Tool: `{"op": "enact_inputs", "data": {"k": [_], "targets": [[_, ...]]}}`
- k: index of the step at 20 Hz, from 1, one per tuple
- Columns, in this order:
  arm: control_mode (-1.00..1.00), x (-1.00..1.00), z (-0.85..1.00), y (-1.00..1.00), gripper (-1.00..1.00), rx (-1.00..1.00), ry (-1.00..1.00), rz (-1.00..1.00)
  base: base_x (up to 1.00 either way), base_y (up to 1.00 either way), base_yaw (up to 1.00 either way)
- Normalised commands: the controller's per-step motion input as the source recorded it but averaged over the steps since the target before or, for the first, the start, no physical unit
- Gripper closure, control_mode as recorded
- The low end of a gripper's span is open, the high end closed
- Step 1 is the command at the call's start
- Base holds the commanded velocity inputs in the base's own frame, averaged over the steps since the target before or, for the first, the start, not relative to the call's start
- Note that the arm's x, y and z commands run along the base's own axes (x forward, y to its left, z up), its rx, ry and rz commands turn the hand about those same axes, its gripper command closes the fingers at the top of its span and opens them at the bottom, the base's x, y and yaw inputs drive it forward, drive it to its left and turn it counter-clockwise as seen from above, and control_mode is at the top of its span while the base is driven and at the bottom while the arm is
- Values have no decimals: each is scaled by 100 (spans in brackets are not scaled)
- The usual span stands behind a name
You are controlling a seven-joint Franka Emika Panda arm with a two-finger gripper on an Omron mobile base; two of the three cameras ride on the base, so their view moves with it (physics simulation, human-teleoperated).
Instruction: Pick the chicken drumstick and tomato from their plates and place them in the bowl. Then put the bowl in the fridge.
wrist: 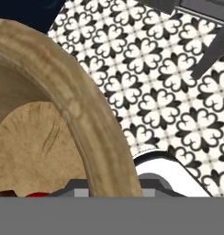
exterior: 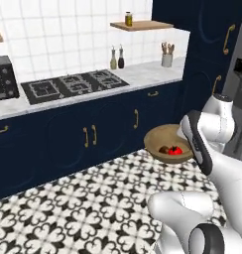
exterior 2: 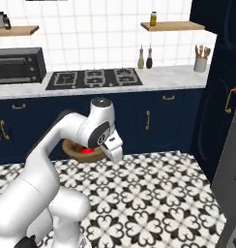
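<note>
light-brown bowl (exterior: 157, 140), red tomato (exterior: 175, 151), black-and-white floor (exterior: 83, 208)

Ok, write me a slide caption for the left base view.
Arm carries the wooden bowl, holding the tomato and chicken drumstick, above the patterned floor beside navy cabinets.

Arm links (exterior 2: 37, 179): glossy white, rounded tubular shells, thick and smooth.
Joint bands (exterior: 196, 141): dark grey to black rings and strips between the white shells.
Joint cap (exterior 2: 100, 103): round grey disc on the white end of a link.
Base housing (exterior: 182, 206): white bulbous segment, with a dark oval panel below it.
</note>
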Motion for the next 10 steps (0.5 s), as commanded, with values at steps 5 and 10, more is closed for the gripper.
{"op": "enact_inputs", "data": {"k": [5,10], "targets": [[100,0,0,0,100,0,0,0,72,24,-73],[100,0,0,0,100,0,0,0,30,31,-89]]}}
